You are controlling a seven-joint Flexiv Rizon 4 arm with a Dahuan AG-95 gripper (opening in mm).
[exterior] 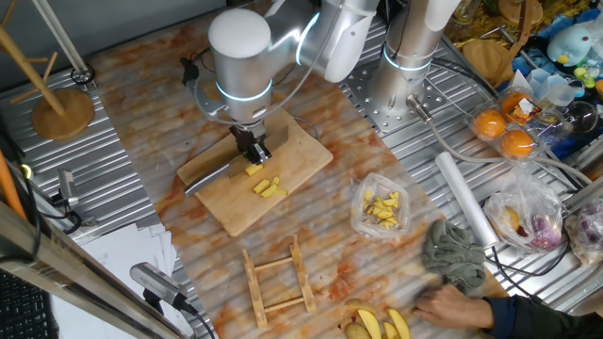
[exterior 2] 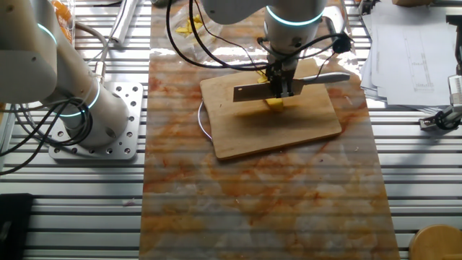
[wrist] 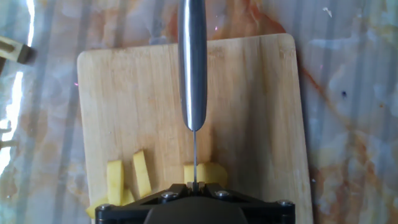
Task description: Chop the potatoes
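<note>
While our gripper (exterior: 252, 151) clamps the knife (exterior: 209, 174), we press its blade onto the potatoes (exterior: 267, 185) on the cutting board (exterior: 292, 155).

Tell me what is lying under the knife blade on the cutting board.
Under the knife, held in the gripper, sits a yellow potato piece on the wooden cutting board. More cut sticks lie beside it. The blade and gripper hide its middle.

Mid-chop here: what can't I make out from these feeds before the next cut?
- Pincer fingers on the knife: hand view cuts them off at its bottom edge.
- Potato piece under the blade: partly hidden by the hand's housing.
- Cut depth: blade seen edge-on.
</note>
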